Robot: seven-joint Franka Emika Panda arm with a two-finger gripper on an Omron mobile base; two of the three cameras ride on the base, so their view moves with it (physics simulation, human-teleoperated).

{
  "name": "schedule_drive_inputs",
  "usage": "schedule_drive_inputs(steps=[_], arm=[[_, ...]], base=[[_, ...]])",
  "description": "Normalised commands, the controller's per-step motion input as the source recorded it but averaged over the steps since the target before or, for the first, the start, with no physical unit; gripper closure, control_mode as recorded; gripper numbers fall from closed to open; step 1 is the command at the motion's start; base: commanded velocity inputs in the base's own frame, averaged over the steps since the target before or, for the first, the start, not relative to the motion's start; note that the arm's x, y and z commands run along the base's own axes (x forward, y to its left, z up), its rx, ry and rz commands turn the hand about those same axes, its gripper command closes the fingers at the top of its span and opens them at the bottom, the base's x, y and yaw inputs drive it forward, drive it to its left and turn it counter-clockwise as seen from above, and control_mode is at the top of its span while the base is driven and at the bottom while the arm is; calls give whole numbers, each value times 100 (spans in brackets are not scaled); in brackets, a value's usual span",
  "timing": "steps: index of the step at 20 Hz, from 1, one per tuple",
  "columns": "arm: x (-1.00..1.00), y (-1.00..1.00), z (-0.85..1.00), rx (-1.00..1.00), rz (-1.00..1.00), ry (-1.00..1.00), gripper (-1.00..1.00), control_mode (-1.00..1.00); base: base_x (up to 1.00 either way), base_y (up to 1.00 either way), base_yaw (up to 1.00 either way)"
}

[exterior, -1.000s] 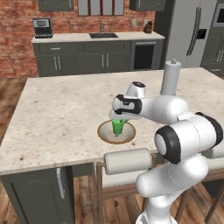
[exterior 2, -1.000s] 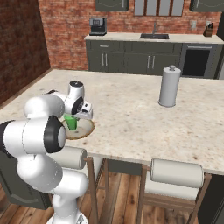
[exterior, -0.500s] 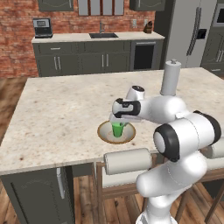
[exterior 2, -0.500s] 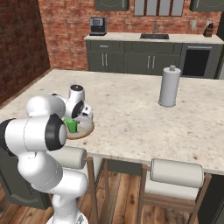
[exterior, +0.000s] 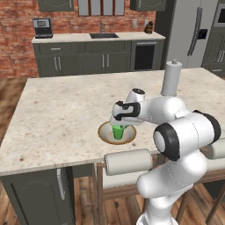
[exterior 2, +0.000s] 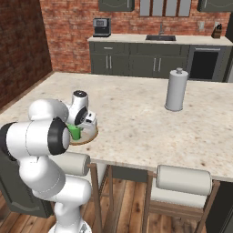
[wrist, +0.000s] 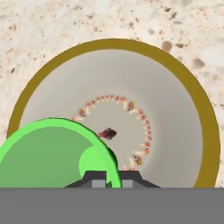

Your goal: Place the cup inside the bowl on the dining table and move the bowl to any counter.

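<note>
Fingers [wrist: 113,178] are clamped on the rim of the green cup [exterior: 117,132], one inside the wall and one outside, holding it upright over the bowl [exterior: 107,134]. That bowl sits on the stone desk [exterior: 61,114], near its front edge. From the hand camera, the cup [wrist: 52,153] hangs at about seven o'clock over the bowl's [wrist: 175,113] pale inside, off its painted centre. To do this step well, I judge the cup should be lowered straight down until its base rests on the bowl floor, nudged toward the middle first, and let go only then. Letting go off-centre risks a tilt against the sloping wall. A tall white roll [exterior: 171,79] stands well apart at two o'clock.
</note>
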Motion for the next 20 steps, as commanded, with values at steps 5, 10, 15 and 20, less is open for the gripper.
schedule_drive_inputs(steps=[5, 10, 15, 20], arm=[[0, 0, -5, 0, 0, 0, 100, -100], [0, 0, -8, 0, 0, 0, 100, -100], [0, 0, -5, 0, 0, 0, 100, -100], [0, 0, -4, 0, 0, 0, 100, -100]], base=[[0, 0, 0], [0, 0, 0], [0, 0, 0], [0, 0, 0]])
